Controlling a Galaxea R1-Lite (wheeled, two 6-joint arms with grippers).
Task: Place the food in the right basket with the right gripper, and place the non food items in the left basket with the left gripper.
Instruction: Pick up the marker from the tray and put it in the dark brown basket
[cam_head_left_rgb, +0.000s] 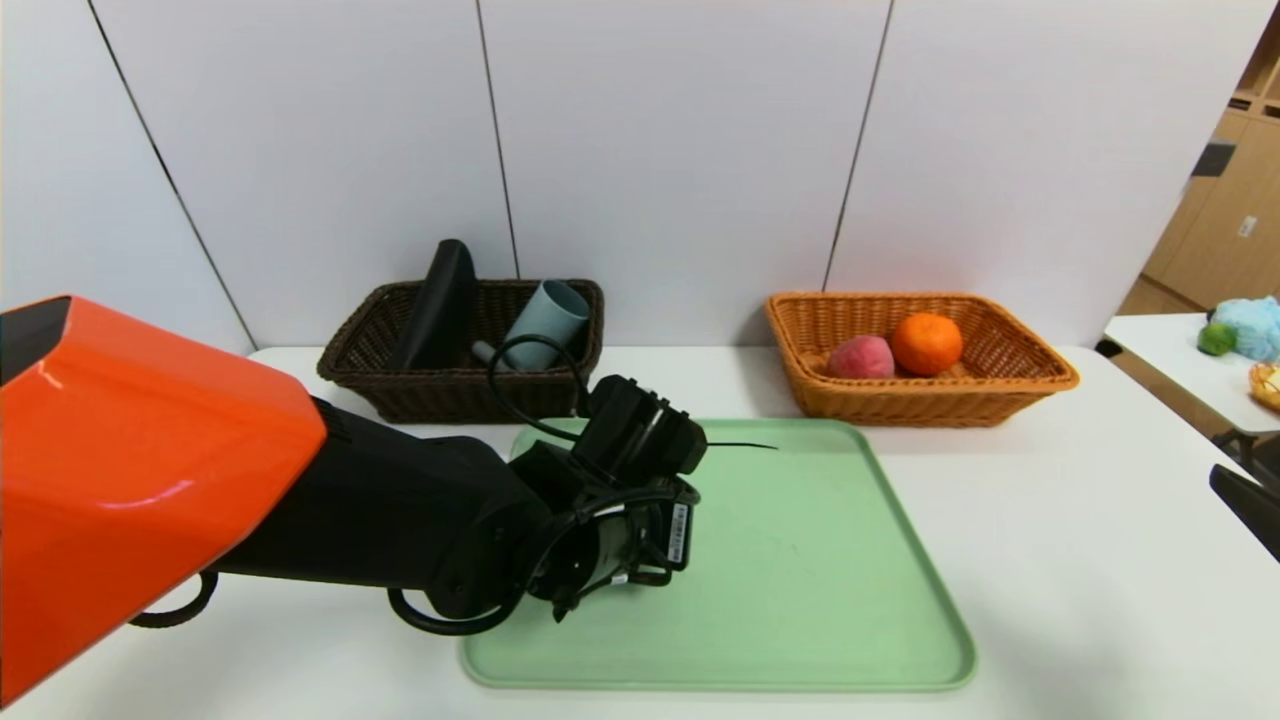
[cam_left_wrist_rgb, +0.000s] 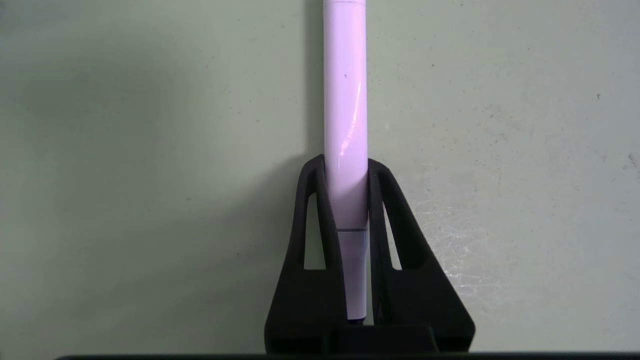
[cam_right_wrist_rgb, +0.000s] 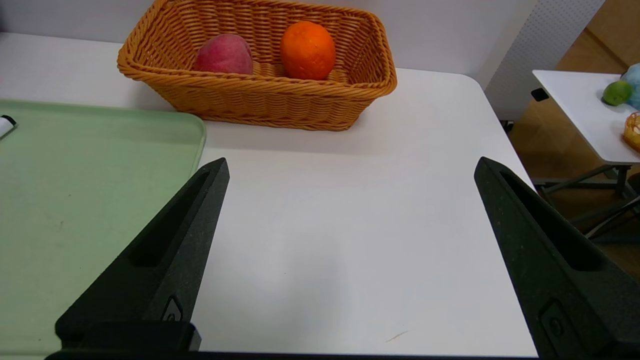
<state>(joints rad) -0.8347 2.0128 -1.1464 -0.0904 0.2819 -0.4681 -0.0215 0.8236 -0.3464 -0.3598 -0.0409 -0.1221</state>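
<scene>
RISK: marker (cam_left_wrist_rgb: 345, 125) may pivot or slip on lifting, gripped near one end, glossy barrel | LOOK: slim white tube, faint seam between the fingers | LEFT GRIPPER (cam_left_wrist_rgb: 345, 170): clamped on marker, low over green tray (cam_head_left_rgb: 830, 600) | RIGHT GRIPPER (cam_right_wrist_rgb: 350, 170): spread wide, empty, parked over table (cam_right_wrist_rgb: 350, 225) | REMAINING: dark brown basket (cam_head_left_rgb: 450, 395) is the marker's target

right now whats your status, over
Left gripper shut on marker, low over tray. Right gripper open, parked over table. Nothing blocking.

marker (cam_left_wrist_rgb: 345, 125) tip beyond frame edge
</scene>
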